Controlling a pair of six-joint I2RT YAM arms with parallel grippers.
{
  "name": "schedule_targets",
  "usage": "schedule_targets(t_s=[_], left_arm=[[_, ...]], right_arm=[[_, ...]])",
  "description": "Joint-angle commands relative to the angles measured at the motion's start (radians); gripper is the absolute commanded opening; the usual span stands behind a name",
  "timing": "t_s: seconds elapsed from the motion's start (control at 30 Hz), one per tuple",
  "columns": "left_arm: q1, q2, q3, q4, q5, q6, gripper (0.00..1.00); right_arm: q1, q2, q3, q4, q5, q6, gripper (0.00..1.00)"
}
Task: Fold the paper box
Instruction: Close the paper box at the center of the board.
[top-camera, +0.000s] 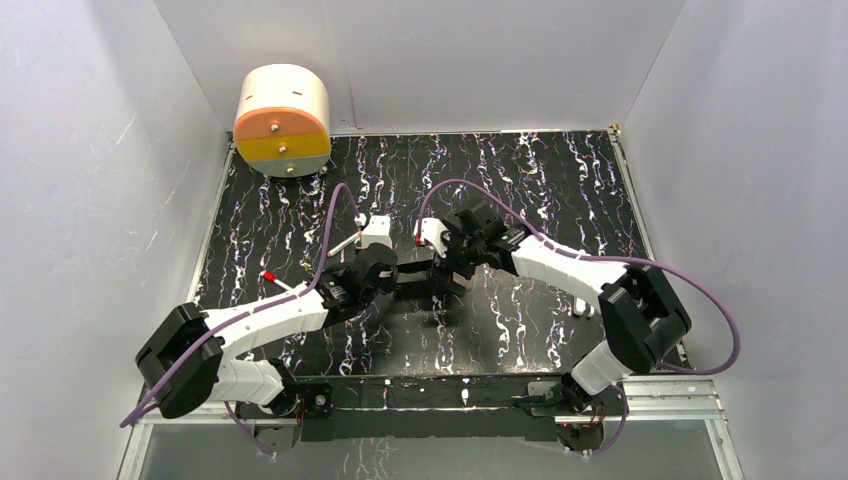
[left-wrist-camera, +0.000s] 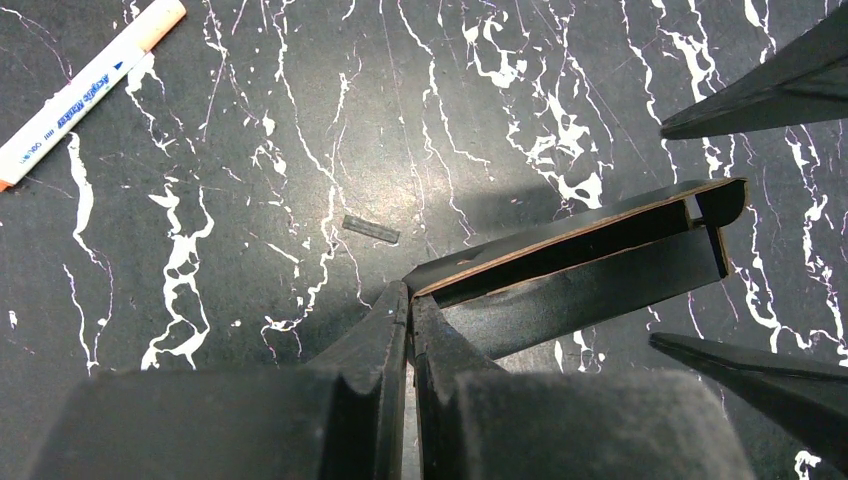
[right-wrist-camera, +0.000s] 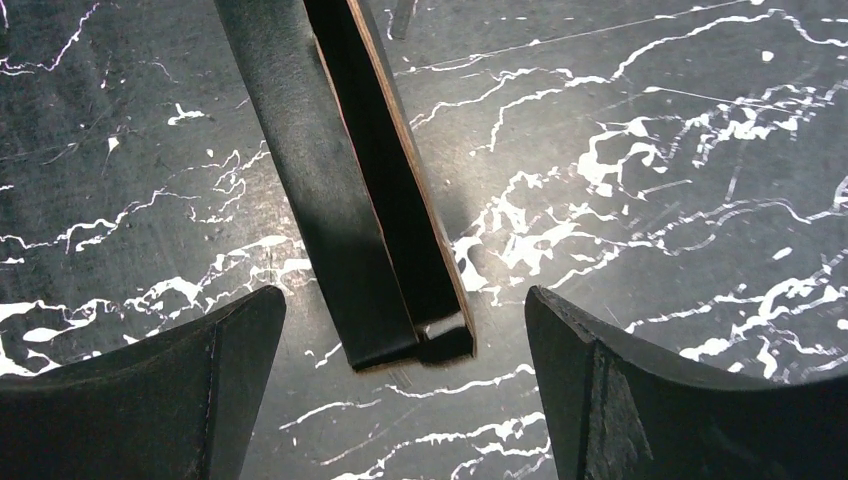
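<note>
The paper box (left-wrist-camera: 590, 260) is an open black card sleeve with brown cut edges, held a little above the marbled table. My left gripper (left-wrist-camera: 410, 305) is shut on one end of it. The box's other end (right-wrist-camera: 330, 180) reaches in between the fingers of my right gripper (right-wrist-camera: 403, 312), which stands wide open around it without touching. In the top view the left gripper (top-camera: 392, 278) and the right gripper (top-camera: 452, 268) meet at mid-table with the box (top-camera: 422, 283) between them. The right fingertips (left-wrist-camera: 760, 95) show at the edge of the left wrist view.
A white marker with an orange cap (left-wrist-camera: 85, 95) lies on the table off to the left. A small grey scrap (left-wrist-camera: 370, 229) lies near the box. A beige cylinder with an orange-and-yellow face (top-camera: 283, 120) stands at the far left corner. White walls enclose the table.
</note>
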Motion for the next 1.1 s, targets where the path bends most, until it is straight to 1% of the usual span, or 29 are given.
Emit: schedule_targets(t_s=[0.0,0.07,0.2,0.33,0.4,0.53,0.67,0.9,1.07], left_arm=[[-0.02,0.011,-0.019,-0.132,0.094,0.002,0.0],[-0.02,0.008,-0.02,-0.132,0.097,0.002,0.0],[-0.019,0.006,-0.018,-0.136,0.103,0.007,0.0],[-0.02,0.007,-0.013,-0.139,0.115,0.007,0.0],[-0.019,0.006,-0.008,-0.147,0.118,0.007,0.0],[-0.019,0.001,0.01,-0.17,0.124,0.007,0.0],[-0.019,-0.005,0.032,-0.199,0.133,0.005,0.0],[-0.02,0.008,0.068,-0.24,0.151,-0.002,0.0],[-0.02,0.025,0.089,-0.264,0.152,-0.022,0.0]], right_arm=[[-0.001,0.034,0.03,0.067,-0.06,-0.042,0.98],[-0.004,0.045,0.028,0.086,-0.076,-0.049,0.98],[-0.005,0.065,0.052,0.078,-0.112,-0.054,0.91],[-0.005,0.084,0.06,0.076,-0.128,-0.055,0.77],[-0.006,0.095,0.063,0.07,-0.137,-0.048,0.72],[-0.005,0.108,0.063,0.077,-0.135,-0.031,0.59],[-0.006,0.109,0.06,0.09,-0.125,-0.004,0.55],[-0.004,0.112,0.065,0.101,-0.112,0.043,0.41],[-0.005,0.105,0.054,0.114,-0.092,0.07,0.41]])
